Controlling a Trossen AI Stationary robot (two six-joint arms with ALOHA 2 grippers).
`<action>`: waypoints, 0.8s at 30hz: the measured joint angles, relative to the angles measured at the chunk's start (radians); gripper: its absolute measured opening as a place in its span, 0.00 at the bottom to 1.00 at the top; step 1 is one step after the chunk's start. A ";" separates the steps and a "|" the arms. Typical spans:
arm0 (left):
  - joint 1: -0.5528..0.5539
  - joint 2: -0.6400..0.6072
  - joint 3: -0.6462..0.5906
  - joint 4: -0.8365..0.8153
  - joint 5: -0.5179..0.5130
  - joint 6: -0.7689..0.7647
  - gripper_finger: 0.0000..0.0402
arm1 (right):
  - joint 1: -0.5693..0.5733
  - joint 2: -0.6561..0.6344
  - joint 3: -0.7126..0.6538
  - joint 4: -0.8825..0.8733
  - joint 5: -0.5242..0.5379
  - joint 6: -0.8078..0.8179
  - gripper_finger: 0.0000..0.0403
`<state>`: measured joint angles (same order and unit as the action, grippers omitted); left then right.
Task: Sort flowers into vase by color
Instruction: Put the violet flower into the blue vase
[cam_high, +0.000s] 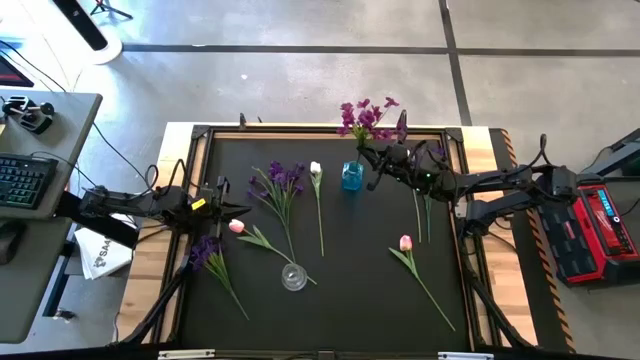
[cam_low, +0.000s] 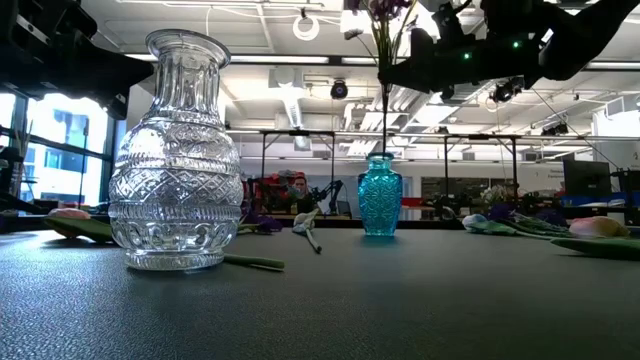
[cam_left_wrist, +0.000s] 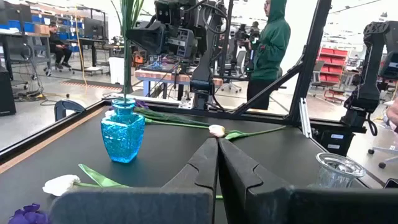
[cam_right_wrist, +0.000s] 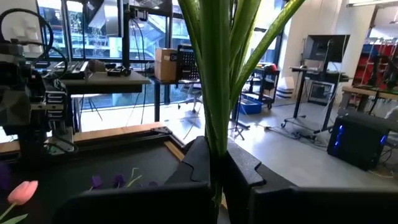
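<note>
Purple sprig (cam_high: 368, 117) is clamped by right gripper (cam_high: 372, 158), stem apparently entering blue vase (cam_high: 352, 177); left gripper (cam_high: 228, 209) is closed, empty.

**Bright hall light, soft shadows, dark mat**

Ceiling lamps (cam_low: 305, 25) light the scene evenly from above, and windows (cam_right_wrist: 99, 28) behind the table add pale daylight that washes out the glass panes. The black table (cam_high: 340, 290) soaks up light and shows only faint, soft shadows. The clear vase (cam_low: 177, 160) sparkles with small highlights; the blue vase (cam_left_wrist: 123, 132) glows. In the wrist views the nearest tool fingers (cam_left_wrist: 205, 168) and the green stems (cam_right_wrist: 217, 74) are blurred, and the low view's foreground is soft.
</note>
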<state>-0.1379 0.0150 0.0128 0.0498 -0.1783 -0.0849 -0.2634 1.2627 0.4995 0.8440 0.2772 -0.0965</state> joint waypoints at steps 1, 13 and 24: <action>0.000 0.000 0.000 0.000 0.000 0.000 0.00 | 0.000 0.006 0.000 -0.002 0.000 0.010 0.00; 0.000 0.000 0.000 0.000 0.000 0.007 0.00 | -0.001 0.150 0.010 0.031 0.007 0.073 0.00; 0.000 0.000 0.000 -0.007 0.000 0.008 0.00 | -0.001 0.152 0.010 -0.020 0.018 0.072 0.29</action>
<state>-0.1379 0.0148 0.0128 0.0431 -0.1787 -0.0765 -0.2642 1.4143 0.5095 0.8242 0.2956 -0.0247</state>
